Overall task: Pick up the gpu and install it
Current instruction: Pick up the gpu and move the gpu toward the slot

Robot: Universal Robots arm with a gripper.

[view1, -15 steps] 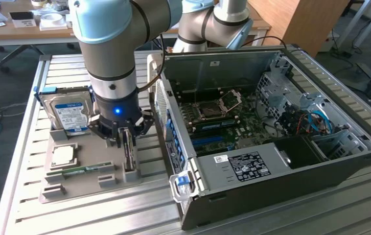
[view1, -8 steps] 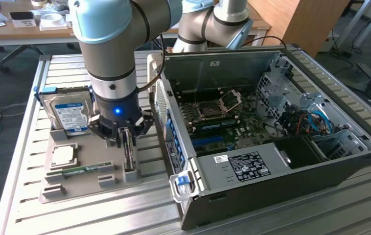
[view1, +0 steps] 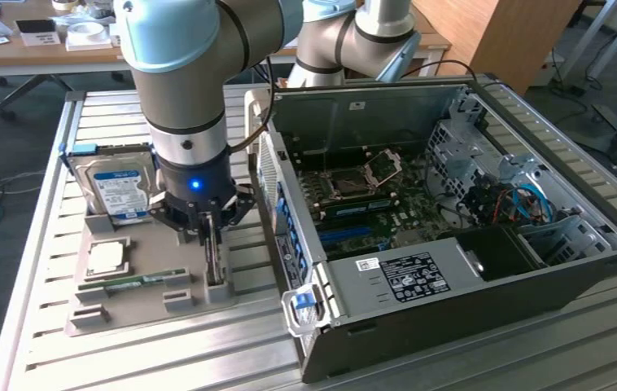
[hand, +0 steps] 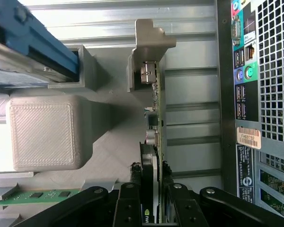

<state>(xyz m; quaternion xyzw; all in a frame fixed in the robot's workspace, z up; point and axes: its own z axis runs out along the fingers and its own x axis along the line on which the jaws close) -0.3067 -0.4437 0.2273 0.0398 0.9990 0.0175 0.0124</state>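
Gripper (view1: 213, 230) narrow, closed on gpu (view1: 216, 265), which stands on edge in gray holder (view1: 140, 314) on surface (view1: 124, 362), beside PC case (view1: 450, 281). Risk: grip looks off-centre, so card may tilt & snag in its slot. Hard drive (view1: 119, 191) & RAM stick (view1: 124, 283) sit close; case wall stands btw card & motherboard (view1: 396, 216).

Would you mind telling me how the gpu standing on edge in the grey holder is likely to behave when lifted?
The gpu is a thin flat board, so it will probably stay stiff when lifted. It stands on edge in the slots of the grey holder, so it would likely tip over if unsupported. Its exposed components look fragile, so pressing on them seems risky.
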